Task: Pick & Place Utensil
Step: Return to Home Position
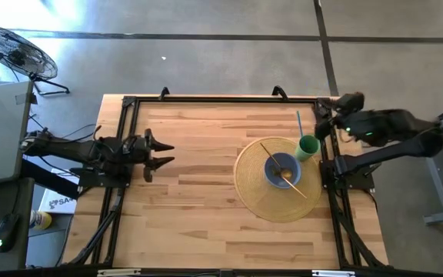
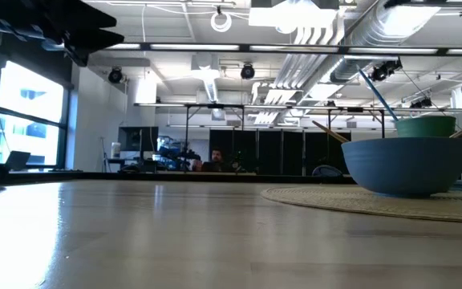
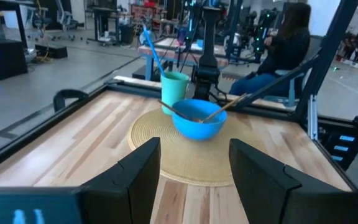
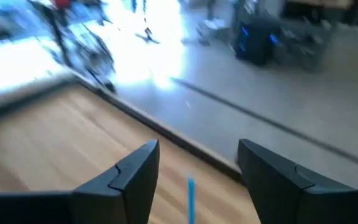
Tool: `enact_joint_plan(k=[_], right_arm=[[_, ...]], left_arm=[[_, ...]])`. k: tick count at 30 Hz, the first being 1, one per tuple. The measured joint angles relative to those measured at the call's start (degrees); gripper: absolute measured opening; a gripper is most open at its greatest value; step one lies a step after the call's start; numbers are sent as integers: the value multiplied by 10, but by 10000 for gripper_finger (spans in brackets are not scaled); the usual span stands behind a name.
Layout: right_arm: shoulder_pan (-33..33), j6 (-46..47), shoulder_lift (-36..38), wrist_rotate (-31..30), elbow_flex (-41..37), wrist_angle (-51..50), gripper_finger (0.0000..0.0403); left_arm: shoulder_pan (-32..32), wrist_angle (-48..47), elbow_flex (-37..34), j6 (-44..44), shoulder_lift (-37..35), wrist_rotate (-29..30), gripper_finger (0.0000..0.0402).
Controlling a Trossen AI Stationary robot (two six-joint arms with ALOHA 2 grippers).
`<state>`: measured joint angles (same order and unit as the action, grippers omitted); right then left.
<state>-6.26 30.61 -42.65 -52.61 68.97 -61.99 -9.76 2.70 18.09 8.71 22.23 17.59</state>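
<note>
A blue bowl [image 1: 281, 170] sits on a round woven mat [image 1: 256, 192] at the table's right side. Two wooden utensils [image 1: 291, 181] lean in the bowl, their handles over its rim. A green cup [image 1: 308, 148] stands on the mat just beyond the bowl, and a blue utensil [image 1: 299, 123] sticks up out of it. My right gripper [image 1: 323, 117] hovers open near the table's far right corner, above that utensil. The utensil's upper end [image 4: 191, 198] shows between the fingers, apart from them. My left gripper [image 1: 166, 152] is open over the table's left part and faces the bowl [image 3: 197, 119].
A black frame [image 1: 221, 98] runs along the table's far edge and both sides. Bare wood lies between my left gripper and the mat, and along the near edge. A fan [image 1: 18, 52] stands on the floor beyond the far left corner. A person [image 3: 284, 46] sits beyond the table's right side.
</note>
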Motion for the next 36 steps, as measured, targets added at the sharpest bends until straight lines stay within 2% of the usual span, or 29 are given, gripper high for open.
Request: enact_joint_plan(k=[4,11,14,21,24,30,34,36], right_arm=[[-32,-80,12,14,8,88,211],[-112,-170,15,70,-76,255,210],[-146,-200,14,121,-127,346,208],[-190,-206,25,309,-239,509,188],[-193,-217,37,346,-300,578,163],[-175,-197,71,410,-430,688,78],[-142,-186,87,470,-476,726,20],[-121,-191,91,504,-486,729,5]], left_arm=[[0,-16,0,-11,-34,1,188],[0,-49,0,-24,-93,2,188],[0,-66,0,-22,-107,2,188],[0,-74,0,-23,-110,1,188],[0,-71,0,-24,-110,1,188],[0,-76,0,-22,-109,-2,188],[0,-78,0,-20,-107,-1,188],[0,-79,0,-19,-108,2,188]])
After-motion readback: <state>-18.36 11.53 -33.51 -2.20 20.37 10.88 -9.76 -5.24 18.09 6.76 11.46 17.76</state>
